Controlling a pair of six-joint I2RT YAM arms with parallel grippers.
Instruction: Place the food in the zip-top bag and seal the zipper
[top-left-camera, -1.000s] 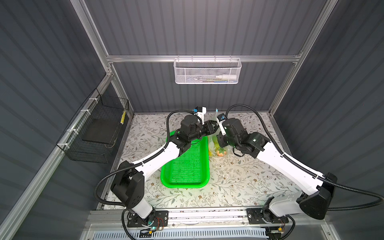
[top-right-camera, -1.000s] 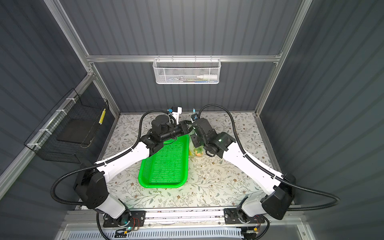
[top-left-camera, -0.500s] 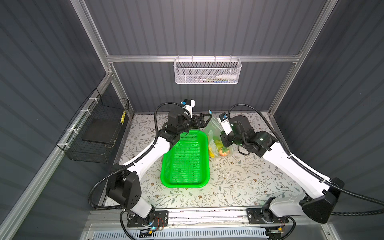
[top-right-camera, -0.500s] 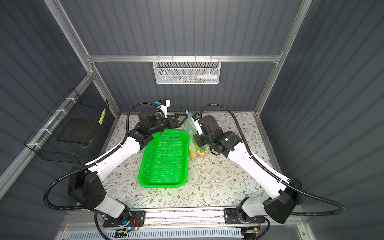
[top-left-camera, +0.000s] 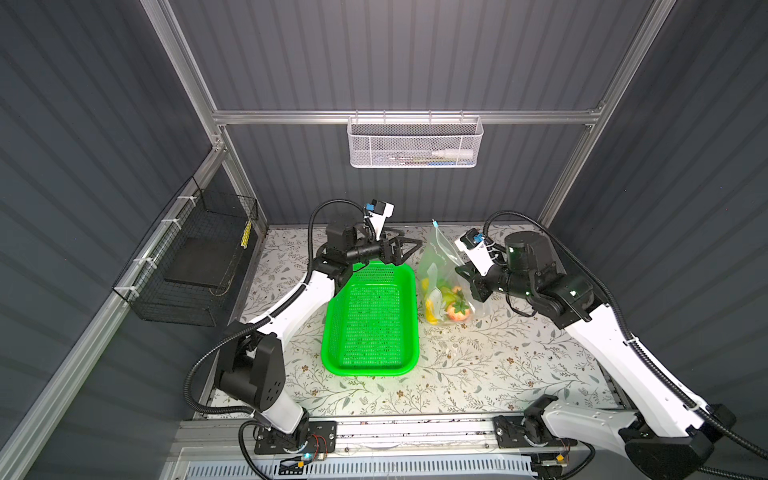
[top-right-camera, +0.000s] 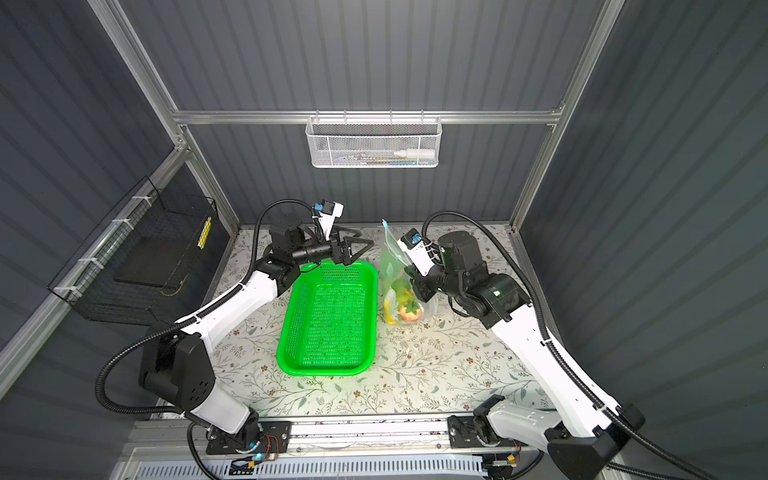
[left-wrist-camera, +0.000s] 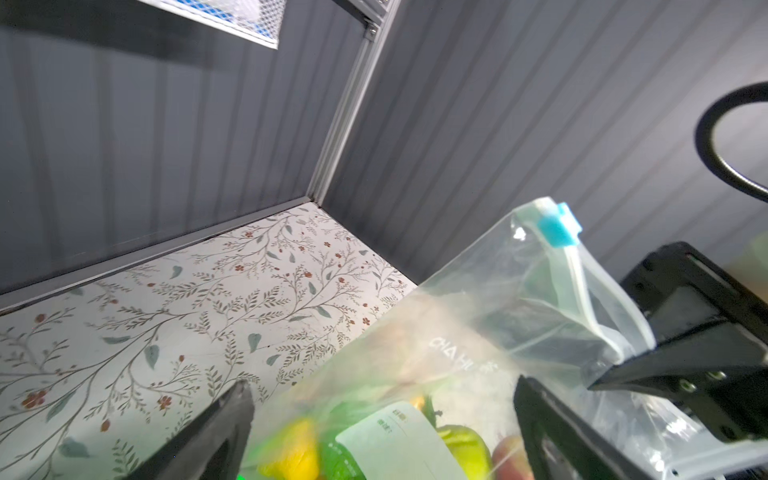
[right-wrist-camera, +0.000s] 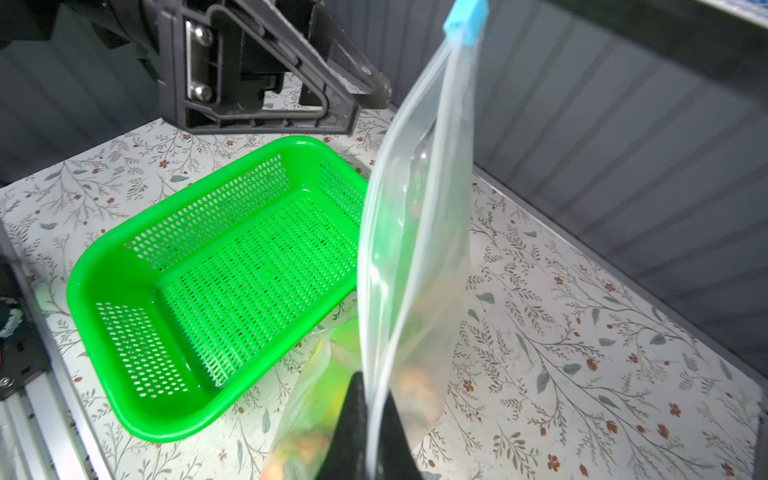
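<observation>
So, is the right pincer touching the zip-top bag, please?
Touching: the right wrist view shows the right pincer shut on the zip-top bag, its film pinched between the fingers.

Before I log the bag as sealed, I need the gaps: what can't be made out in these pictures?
Zipper, shut or not: too small in both top views; in the left wrist view its end runs into the right hand.
Food count: blurred and cut by the edge in the left wrist view; the label on the bag covers some.
</observation>
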